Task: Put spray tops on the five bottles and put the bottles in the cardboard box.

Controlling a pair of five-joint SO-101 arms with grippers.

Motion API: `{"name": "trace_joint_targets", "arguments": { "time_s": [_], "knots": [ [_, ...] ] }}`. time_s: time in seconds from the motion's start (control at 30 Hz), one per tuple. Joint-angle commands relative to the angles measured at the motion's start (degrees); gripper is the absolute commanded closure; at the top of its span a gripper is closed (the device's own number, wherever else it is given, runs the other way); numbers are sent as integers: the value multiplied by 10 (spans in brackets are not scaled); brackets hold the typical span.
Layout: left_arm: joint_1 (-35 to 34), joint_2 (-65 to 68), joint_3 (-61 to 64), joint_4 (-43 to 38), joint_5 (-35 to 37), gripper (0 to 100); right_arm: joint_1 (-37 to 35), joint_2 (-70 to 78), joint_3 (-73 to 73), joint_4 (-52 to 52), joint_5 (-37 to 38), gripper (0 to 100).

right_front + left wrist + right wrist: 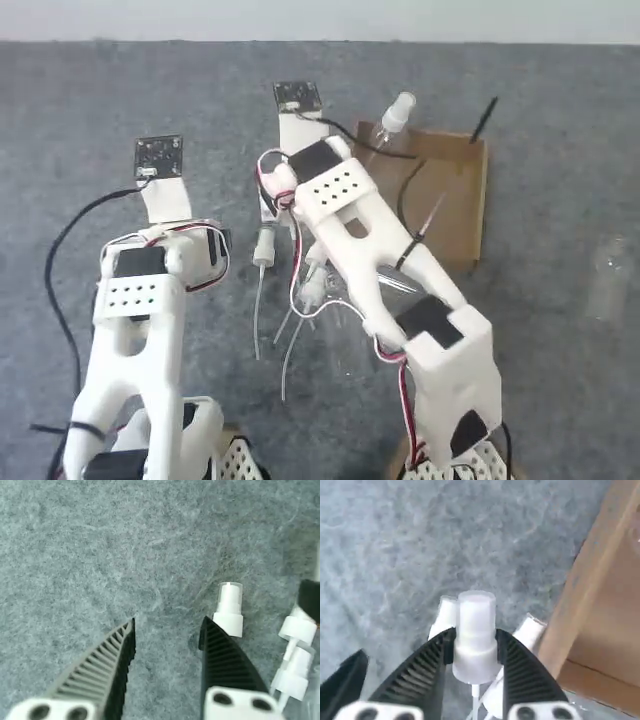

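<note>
**Item 1. Right gripper (475, 647).** It is closed about a white plastic spray top with a translucent cap (476, 630). The top is clamped at its collar between two ribbed black fingers, with the cap pointing away from the wrist and a thin dip tube running back from it. The held spray top is kept above the grey felt mat (395, 540), just beside the brown cardboard box (605, 605).

**Item 2. Left gripper (168, 625).** The fingers are part open and nothing is held. It is positioned low over the mat, with a second white spray top (228, 607) lying just beside one finger.

**Item 3. Clear plastic bottle (610, 280).** It is found on the mat, well apart from the box, apparently without a top.

**Item 4. Capped clear bottle (395, 115).** It is seen at the box's far corner. Whether it is inside the box cannot be told.

**Step in hand (judged).** The held spray top is to be fitted to a bottle.

**Handling notes:**
- The dip tube is best fed into the neck first.
- The top should be kept in line with the bottle's axis.
- The bottle should be steadied low on its body by the left gripper, so that it is not tipped.
- Pressure should be applied straight down through the collar.
- The grip should be kept until the top is seated.
- A bent tube caught on the rim is the likely fault.
</note>
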Motion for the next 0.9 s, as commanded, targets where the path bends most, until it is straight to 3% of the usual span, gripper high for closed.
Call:
{"name": "trace_joint_targets", "arguments": {
  "time_s": [0.0,0.33,0.57,0.87],
  "knots": [
    [-3,-18,-8,-16,5,804,-5,13,-33,-12,-28,922],
    [-3,-18,-7,-16,5,804,-4,42,-33,-11,-28,916],
    [-2,-18,-7,-16,5,804,-6,42,-33,2,-26,790],
    [-2,-16,-7,-16,5,804,-3,8,-71,65,-24,786]
  ]
}}
